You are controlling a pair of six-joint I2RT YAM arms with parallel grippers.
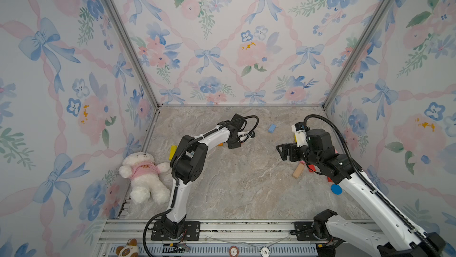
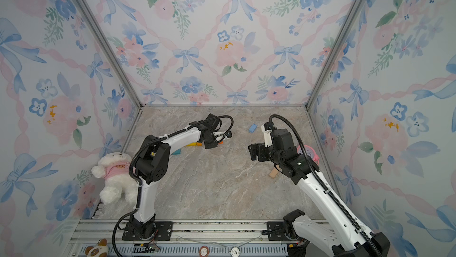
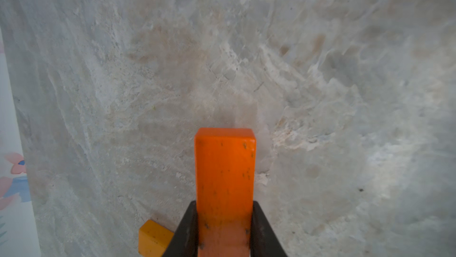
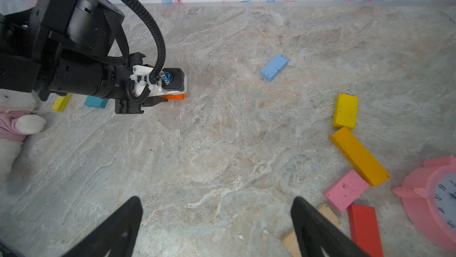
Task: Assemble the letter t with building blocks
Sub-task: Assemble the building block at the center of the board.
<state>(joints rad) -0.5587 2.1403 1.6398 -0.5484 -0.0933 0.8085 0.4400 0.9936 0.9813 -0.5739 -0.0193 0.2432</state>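
My left gripper is shut on an orange building block that sticks out ahead of the jaws just above the marble floor; a top view shows it at the back left. A darker yellow block lies beside it. My right gripper hangs open and holds nothing, right of centre. A light blue block lies alone at the back. Yellow, amber, pink, red and bare wood blocks lie clustered on the right. Teal and yellow blocks sit behind the left arm.
A white plush bear in a pink shirt lies against the left wall. A pink alarm clock lies by the right wall, and a blue round disc sits beside the right arm. Flowered walls close in three sides.
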